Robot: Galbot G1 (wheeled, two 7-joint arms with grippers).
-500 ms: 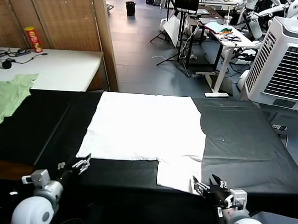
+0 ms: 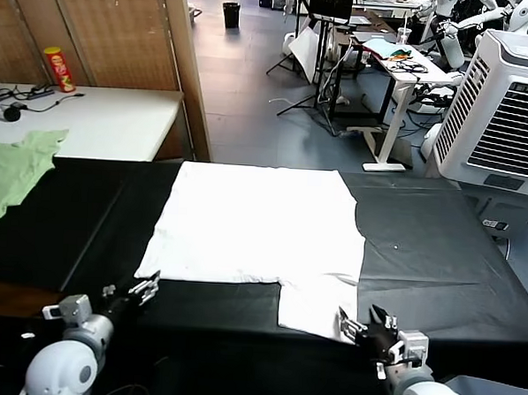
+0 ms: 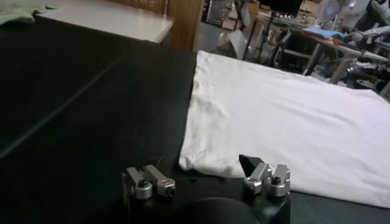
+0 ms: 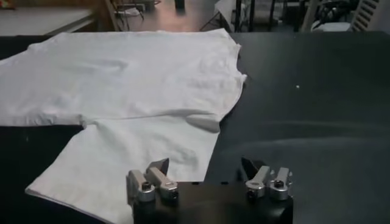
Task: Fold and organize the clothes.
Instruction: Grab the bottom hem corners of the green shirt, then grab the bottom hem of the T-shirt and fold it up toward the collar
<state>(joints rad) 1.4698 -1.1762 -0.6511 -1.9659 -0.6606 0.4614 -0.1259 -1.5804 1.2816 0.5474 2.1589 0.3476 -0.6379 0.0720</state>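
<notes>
The white T-shirt (image 2: 258,228) lies partly folded and flat on the black table (image 2: 438,260), plain side up, with one sleeve (image 2: 316,306) sticking out toward the near edge. It also shows in the left wrist view (image 3: 286,115) and the right wrist view (image 4: 134,91). My left gripper (image 2: 138,292) is open and empty, just short of the shirt's near left corner (image 3: 186,163). My right gripper (image 2: 366,328) is open and empty, at the near right corner of the sleeve (image 4: 122,176), one finger over the cloth and one over bare table.
A light green garment (image 2: 8,171) lies at the table's far left. A white side table (image 2: 100,118) with a red can (image 2: 59,69) stands behind. A white cooler unit (image 2: 507,113) stands at the right. Bare black tabletop lies right of the shirt.
My right gripper has shifted slightly left and downward. The left gripper and the shirt have barely moved.
</notes>
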